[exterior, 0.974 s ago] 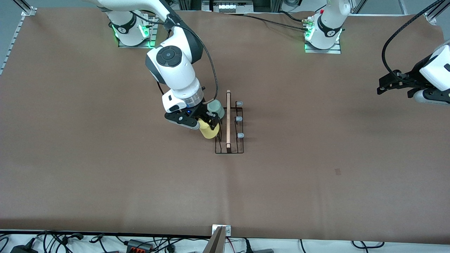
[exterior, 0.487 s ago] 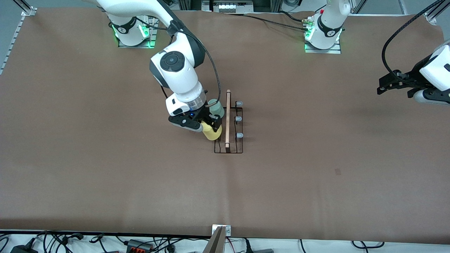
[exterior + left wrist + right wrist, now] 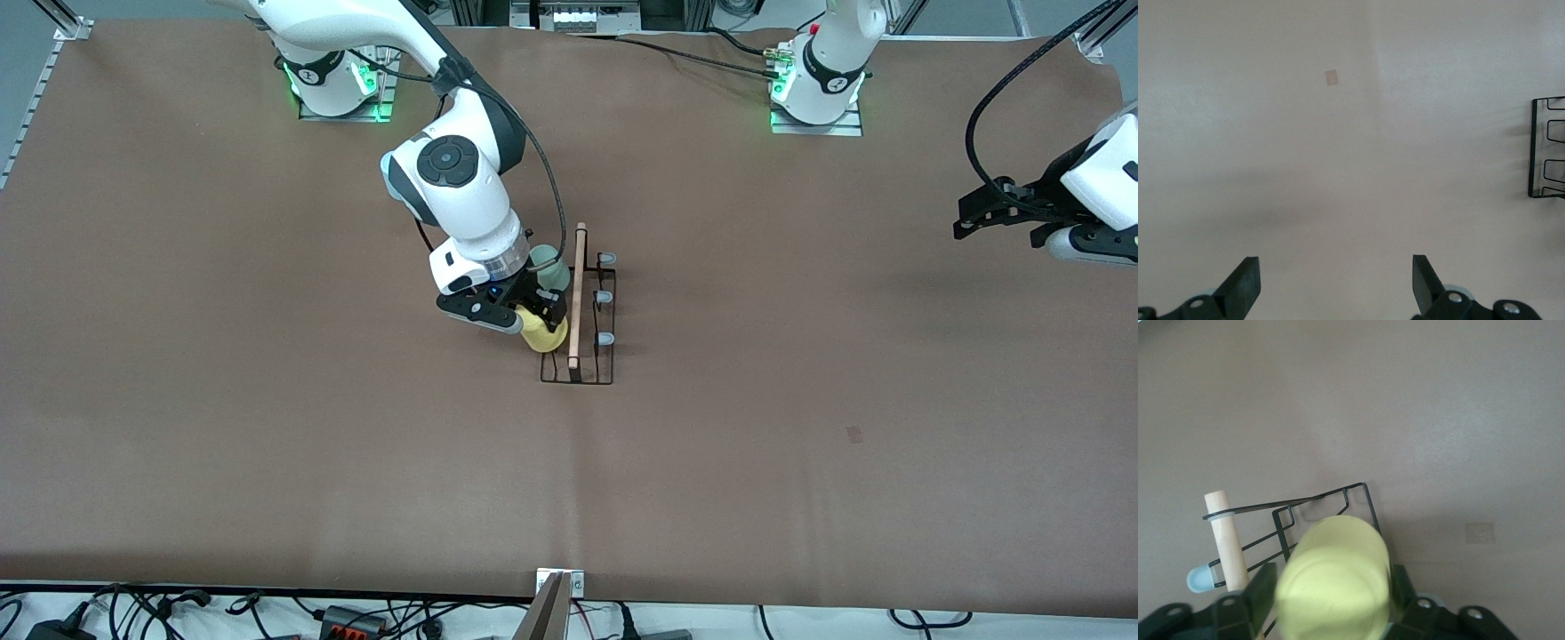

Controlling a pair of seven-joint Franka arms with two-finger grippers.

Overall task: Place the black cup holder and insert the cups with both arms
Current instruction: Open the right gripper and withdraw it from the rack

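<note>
Fingers (image 3: 1241, 603) of the right gripper (image 3: 533, 313) flank the yellow cup (image 3: 544, 332) over the holder (image 3: 578, 364); grip unclear. Left gripper (image 3: 973, 218) waits open.

The light is even and soft, and it seems to come from above. In the front view the brown table (image 3: 267, 400) is evenly lit, with no glare; only faint soft shadows lie on it, one under the right arm (image 3: 453, 178) and a broad pale one toward 3 o'clock. Green lamps glow at both bases. This view is sharp.

The left wrist view is not overexposed: the table looks pale grey-beige, with a dim grey shadow band toward 8 o'clock.

In the right wrist view the yellow cup (image 3: 1335, 580) is close and blurred, while the table is in focus.
</note>
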